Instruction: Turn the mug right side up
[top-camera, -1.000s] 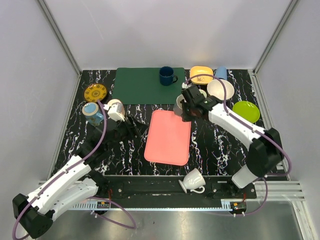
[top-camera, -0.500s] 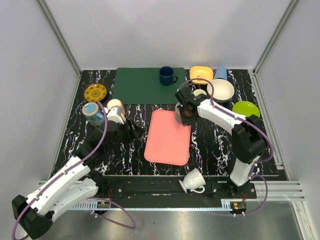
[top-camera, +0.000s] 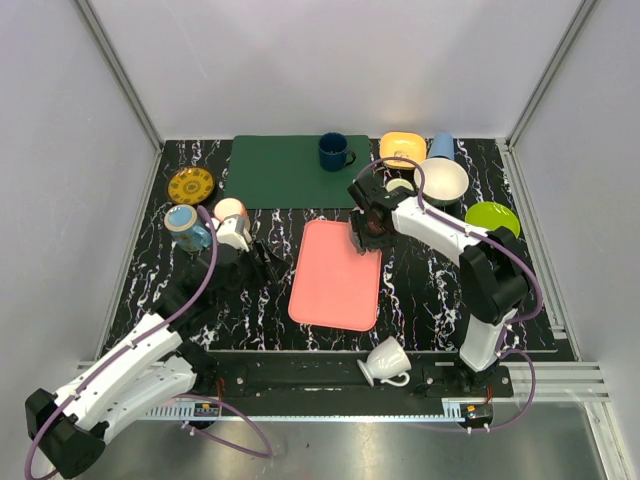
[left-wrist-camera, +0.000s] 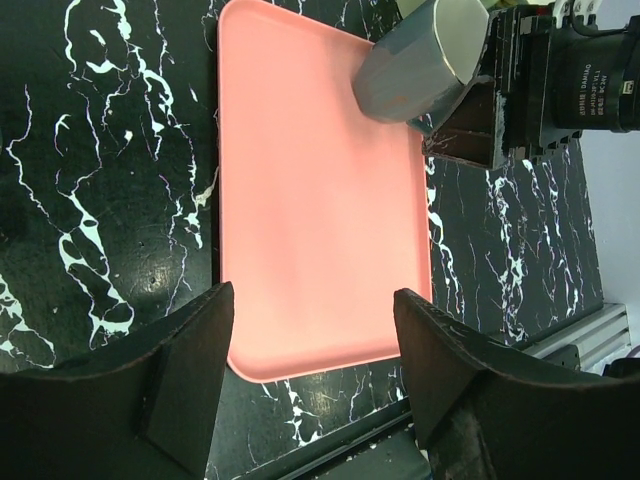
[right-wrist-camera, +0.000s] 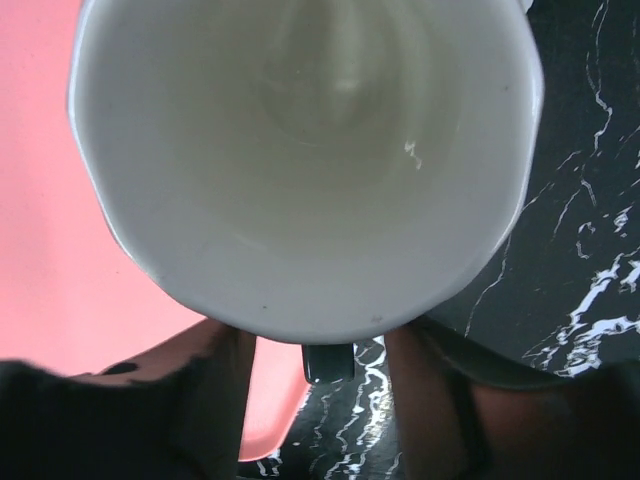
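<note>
Since the white ceramic mug (right-wrist-camera: 300, 170) fills my right wrist view mouth-first, all I see of my right jaws is two dark fingers (right-wrist-camera: 212, 398) showing beneath its rim. They are opening at the mug, though the rim hides exactly where they sit. The pale hollow faces my wrist, so the mug's long axis runs straight out along my own reach, mouth toward me and base away.

From my left wrist view the mug (left-wrist-camera: 418, 72) is upright at the far right corner of the flat pink plastic tray (left-wrist-camera: 310, 200). Its base is down toward the tray, and its mouth faces up toward my right arm. I cannot tell whether it touches the tray.

I judge the turn done, since the mug is upright. The coming move depends on that: the mouth already faces up, so my right gripper only has to move away once the mug is sure to be resting on the tray.

My left jaws are spread wide and empty over the black white-veined tabletop (top-camera: 420, 290), just left of the tray. They are well apart from the mug, so the job belongs to my right arm.
</note>
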